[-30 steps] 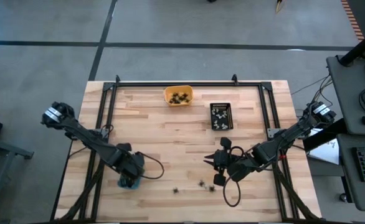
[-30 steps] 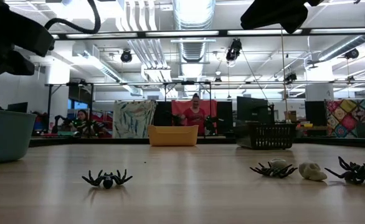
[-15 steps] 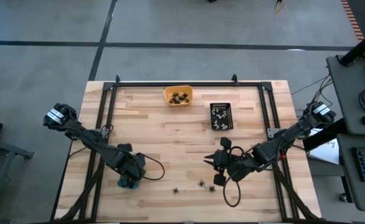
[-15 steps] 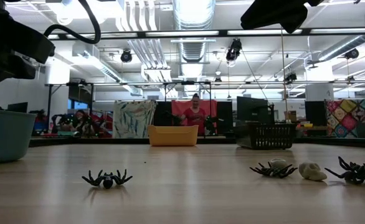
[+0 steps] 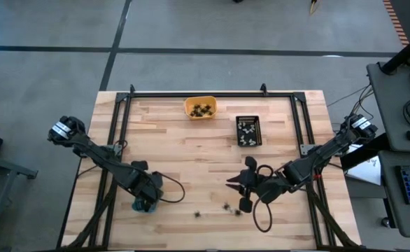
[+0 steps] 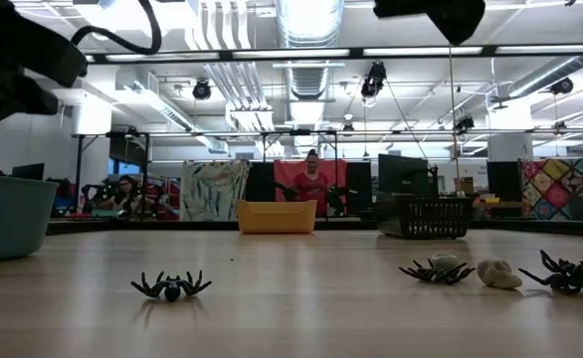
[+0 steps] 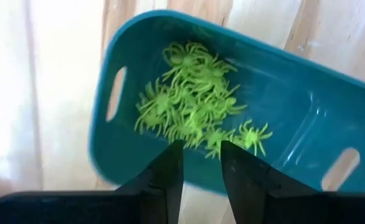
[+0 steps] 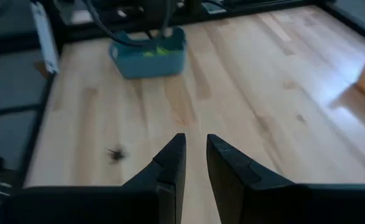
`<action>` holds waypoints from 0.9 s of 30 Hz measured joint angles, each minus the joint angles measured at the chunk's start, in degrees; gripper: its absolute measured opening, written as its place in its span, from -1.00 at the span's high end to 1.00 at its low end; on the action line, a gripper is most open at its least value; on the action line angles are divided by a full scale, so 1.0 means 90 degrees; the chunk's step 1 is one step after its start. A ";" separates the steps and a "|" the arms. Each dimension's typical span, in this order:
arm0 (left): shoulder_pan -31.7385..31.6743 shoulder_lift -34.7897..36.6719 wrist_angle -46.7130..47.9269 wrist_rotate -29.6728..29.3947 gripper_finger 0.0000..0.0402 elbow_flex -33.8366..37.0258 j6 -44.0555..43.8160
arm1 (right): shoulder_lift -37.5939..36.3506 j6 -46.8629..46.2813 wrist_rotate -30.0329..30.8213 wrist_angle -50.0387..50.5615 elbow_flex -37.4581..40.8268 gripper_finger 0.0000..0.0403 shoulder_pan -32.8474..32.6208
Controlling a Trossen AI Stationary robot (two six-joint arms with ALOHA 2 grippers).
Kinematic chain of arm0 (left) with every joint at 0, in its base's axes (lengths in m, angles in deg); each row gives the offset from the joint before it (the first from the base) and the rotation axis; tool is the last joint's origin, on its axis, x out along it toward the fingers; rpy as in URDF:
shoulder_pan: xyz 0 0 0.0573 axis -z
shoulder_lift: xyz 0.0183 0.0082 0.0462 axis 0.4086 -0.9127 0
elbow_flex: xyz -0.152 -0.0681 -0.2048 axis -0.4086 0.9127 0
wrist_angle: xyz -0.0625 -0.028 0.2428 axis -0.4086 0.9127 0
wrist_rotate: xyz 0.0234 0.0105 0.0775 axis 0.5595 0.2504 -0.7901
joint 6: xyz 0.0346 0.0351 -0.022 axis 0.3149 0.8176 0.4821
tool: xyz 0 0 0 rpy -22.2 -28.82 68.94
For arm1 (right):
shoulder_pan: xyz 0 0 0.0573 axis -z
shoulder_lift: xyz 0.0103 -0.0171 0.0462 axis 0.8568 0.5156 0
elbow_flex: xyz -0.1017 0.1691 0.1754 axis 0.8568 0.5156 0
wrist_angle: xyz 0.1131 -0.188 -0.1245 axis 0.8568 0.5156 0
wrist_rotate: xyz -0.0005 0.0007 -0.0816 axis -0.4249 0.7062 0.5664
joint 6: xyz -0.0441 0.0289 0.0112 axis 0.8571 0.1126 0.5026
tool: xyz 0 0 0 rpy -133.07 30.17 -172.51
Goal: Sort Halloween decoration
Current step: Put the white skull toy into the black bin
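Note:
My left gripper (image 7: 201,149) hangs open, fingers pointing down, above the blue tray (image 7: 294,112) at the table's near left (image 5: 139,206). A heap of lime-green spiders (image 7: 192,106) lies on the tray's floor, and nothing is between the fingers. My right gripper (image 8: 196,142) hovers over the table's near middle (image 5: 230,185), slanting down toward the left, slightly open and holding nothing. Loose on the wood near the front edge lie black spiders (image 6: 171,285) (image 6: 437,270) (image 6: 570,275) and a whitish piece (image 6: 497,273).
An orange tray (image 5: 200,108) and a black basket tray (image 5: 248,130), both with small pieces inside, stand at the table's far side. A black metal frame (image 5: 212,94) runs along the table's edges. People show in the room behind (image 6: 311,184).
My right gripper has turned a little in place, its tip swinging slightly toward the table's left edge. The loose pieces on the table have stayed where they were.

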 joint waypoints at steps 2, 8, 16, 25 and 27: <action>0.0000 0.0036 0.0238 -0.0040 0.56 -0.0135 -0.0001 | -0.0001 -0.0207 -0.0094 -0.0014 -0.0114 0.72 -0.0001; 0.0074 0.0345 0.0143 -0.1058 0.58 -0.0530 0.0231 | -0.0012 -0.0632 -0.0571 0.0001 -0.0353 0.72 -0.0001; 0.0176 0.0487 -0.1225 -0.2494 0.58 -0.0744 0.1351 | -0.0011 -0.1147 -0.0998 0.0555 -0.0634 0.72 -0.0001; 0.0172 0.0453 -0.2069 -0.3480 0.58 -0.0735 0.1868 | -0.0010 -0.2189 -0.1062 0.1795 -0.0891 0.72 -0.0001; 0.0172 0.0448 -0.2083 -0.3655 0.58 -0.0735 0.1854 | -0.0010 -0.2362 -0.1062 0.1928 -0.0891 0.72 -0.0001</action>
